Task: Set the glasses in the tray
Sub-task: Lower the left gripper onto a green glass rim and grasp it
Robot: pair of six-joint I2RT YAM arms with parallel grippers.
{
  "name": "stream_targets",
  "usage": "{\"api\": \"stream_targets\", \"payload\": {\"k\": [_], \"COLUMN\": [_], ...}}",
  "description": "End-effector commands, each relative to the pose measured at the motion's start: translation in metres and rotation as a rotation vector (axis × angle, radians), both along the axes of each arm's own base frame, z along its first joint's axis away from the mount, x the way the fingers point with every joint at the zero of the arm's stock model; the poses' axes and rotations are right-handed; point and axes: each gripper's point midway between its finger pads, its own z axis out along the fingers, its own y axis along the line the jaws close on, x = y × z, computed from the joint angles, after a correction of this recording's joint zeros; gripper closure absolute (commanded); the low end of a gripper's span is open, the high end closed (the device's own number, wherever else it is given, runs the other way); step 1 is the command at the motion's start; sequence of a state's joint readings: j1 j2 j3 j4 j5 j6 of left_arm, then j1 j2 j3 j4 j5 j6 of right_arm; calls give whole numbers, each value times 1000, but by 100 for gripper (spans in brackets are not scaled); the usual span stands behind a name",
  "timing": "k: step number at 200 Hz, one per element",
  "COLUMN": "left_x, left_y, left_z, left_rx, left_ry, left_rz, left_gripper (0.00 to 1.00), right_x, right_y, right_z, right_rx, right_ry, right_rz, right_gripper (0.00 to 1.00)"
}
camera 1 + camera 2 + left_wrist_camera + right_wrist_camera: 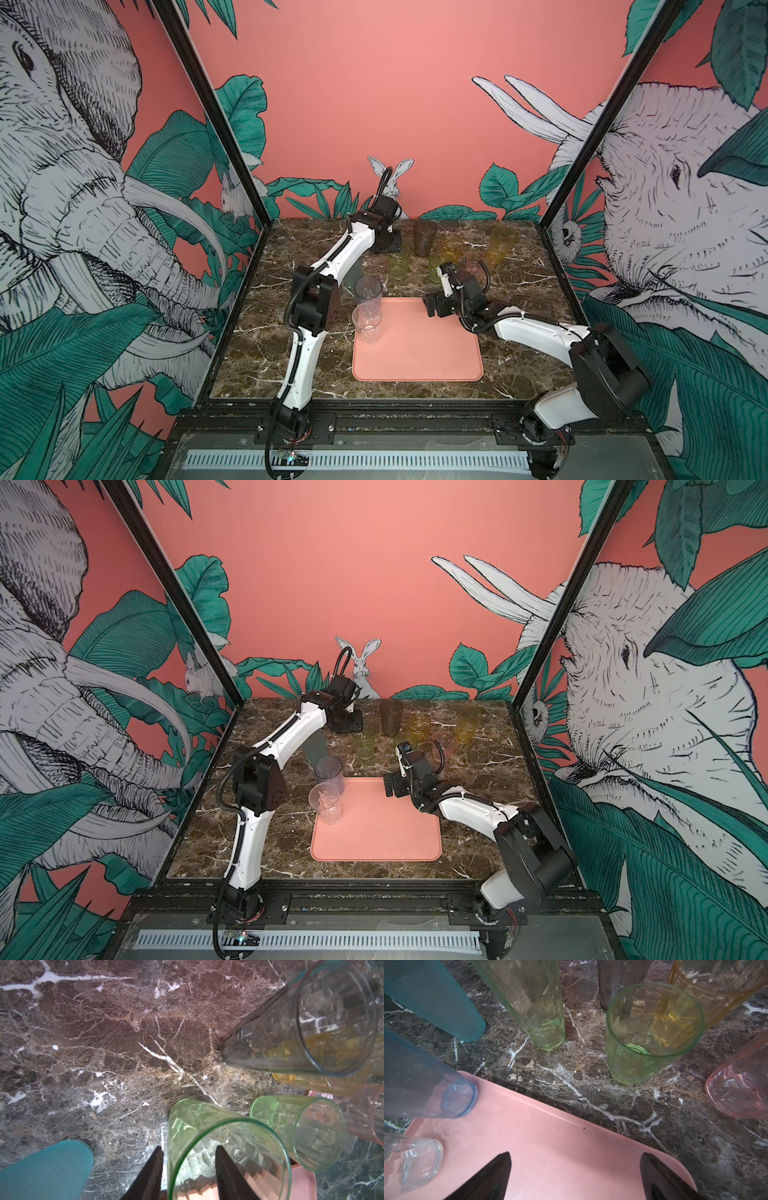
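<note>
1. On my left wrist feed, the left tool (188,1148) sits at the rim of the tall yellow-green see-through plastic tumbler (193,1118). One black finger (153,1172) is just outside its wall and the other is inside its mouth. The fingers stand part-way apart, and I see no clamp on the wall.
2. The right tool (575,1154) hangs over the far right corner of the flat salmon-pink plastic tray (550,1126). Its fingers are wide apart and hold nothing.
3. Two tumblers stand in the tray by its left edge. The tall grey-violet tumbler (368,291) is on the far left corner, and the clear tumbler (367,322) is just in front of it.
4. The others stand on the dark marble-patterned table (291,361), beyond the tray:
   - the frosted blue-green tumbler (436,997)
   - the short yellow-green tumbler (650,1032)
   - the pink tumbler (741,1084)
5. Further back I see the smoky brown tumbler (424,237) and the tall amber tumbler (501,245), with the shorter amber tumbler (451,249) between them.
</note>
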State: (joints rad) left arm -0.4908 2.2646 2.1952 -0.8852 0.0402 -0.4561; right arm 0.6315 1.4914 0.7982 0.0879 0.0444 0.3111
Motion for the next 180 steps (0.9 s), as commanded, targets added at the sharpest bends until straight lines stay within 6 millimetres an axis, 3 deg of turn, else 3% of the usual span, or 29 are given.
{"api": "stream_targets", "payload": {"k": [1,180], "left_x": [2,-3], "left_y": [3,10], "left_z": [4,9], "left_rx": [-1,36], "left_ry": [3,5], "left_rz": [14,9], "left_gripper": [62,95], "right_x": [5,4], "right_y": [8,9], "right_z": [8,7], "right_rx": [18,24], "right_ry": [-13,-5], "right_rz": [6,9], "right_gripper": [1,1]}}
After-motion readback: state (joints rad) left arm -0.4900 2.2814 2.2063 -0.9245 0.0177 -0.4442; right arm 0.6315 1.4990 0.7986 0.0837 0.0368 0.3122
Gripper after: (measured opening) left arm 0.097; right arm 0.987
